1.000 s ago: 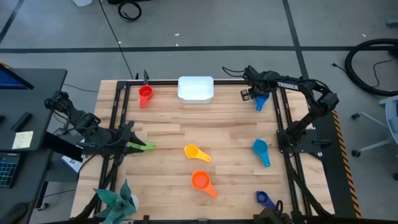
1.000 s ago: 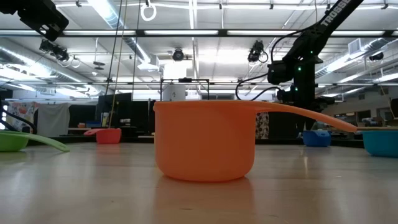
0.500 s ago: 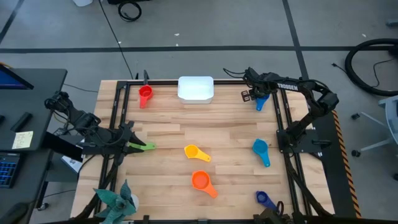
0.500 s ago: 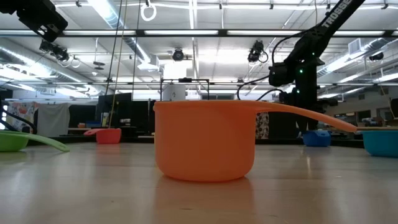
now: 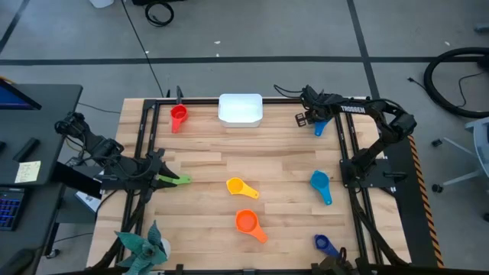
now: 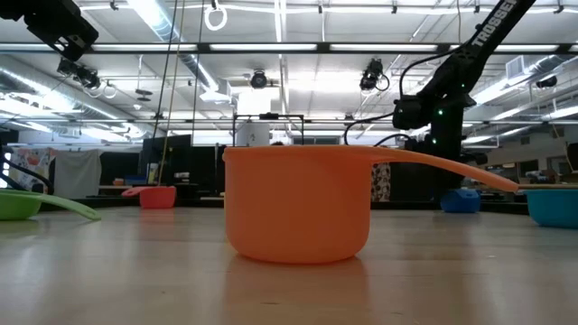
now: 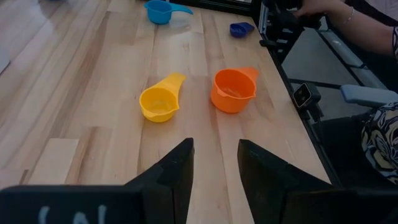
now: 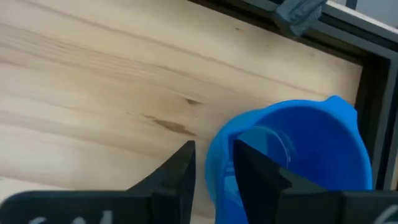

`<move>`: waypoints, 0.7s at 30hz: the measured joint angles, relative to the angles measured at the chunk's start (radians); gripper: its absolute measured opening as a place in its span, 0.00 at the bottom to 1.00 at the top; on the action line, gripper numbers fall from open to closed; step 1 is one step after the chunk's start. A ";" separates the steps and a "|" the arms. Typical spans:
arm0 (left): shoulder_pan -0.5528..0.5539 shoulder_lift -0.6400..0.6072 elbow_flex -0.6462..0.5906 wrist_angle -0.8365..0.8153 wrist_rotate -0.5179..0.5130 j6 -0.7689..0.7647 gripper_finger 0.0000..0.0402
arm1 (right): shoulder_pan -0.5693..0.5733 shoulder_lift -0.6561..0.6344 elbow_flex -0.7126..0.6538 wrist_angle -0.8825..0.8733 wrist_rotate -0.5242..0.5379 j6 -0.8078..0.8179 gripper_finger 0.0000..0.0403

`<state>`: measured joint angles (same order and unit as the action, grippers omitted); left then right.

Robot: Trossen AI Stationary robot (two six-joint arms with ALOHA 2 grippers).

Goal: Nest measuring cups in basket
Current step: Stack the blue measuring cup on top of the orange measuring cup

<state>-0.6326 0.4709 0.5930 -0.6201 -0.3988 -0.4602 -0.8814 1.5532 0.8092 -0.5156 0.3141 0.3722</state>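
The right jaws [image 8: 211,171] stand narrowly parted, straddling the near rim of a blue measuring cup [image 8: 298,149] at the bench's [image 5: 206,160] far right corner; whether they grip it I cannot tell. The white basket [image 5: 241,109] lies well apart from them along the far edge. The left jaws [image 7: 214,168] wait parted, with the yellow cup [image 7: 159,102] and orange cup [image 7: 234,91] ahead.

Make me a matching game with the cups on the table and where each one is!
Things:
1. red cup
2. green cup
3. orange cup
4. blue cup

Places:
A. by the left end effector
B. under the right end effector
C. beside the white basket, to its left in the high view
D. just below the yellow cup in the high view

Pairs: 1-C, 2-A, 3-D, 4-B
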 joint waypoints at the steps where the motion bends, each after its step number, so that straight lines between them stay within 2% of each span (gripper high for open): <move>1: 0.000 0.000 0.000 0.000 0.000 0.000 0.32 | 0.000 0.000 0.000 0.000 0.000 -0.001 0.22; 7: 0.000 0.000 0.000 0.000 0.000 0.000 0.32 | 0.000 0.000 0.000 0.000 -0.001 -0.062 0.04; 21: 0.000 0.000 0.000 0.000 0.000 0.000 0.32 | 0.027 0.000 0.000 -0.061 0.002 -0.204 0.03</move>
<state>-0.6327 0.4709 0.5930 -0.6201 -0.3988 -0.4599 -0.8539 1.5532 0.8089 -0.5768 0.3162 0.1678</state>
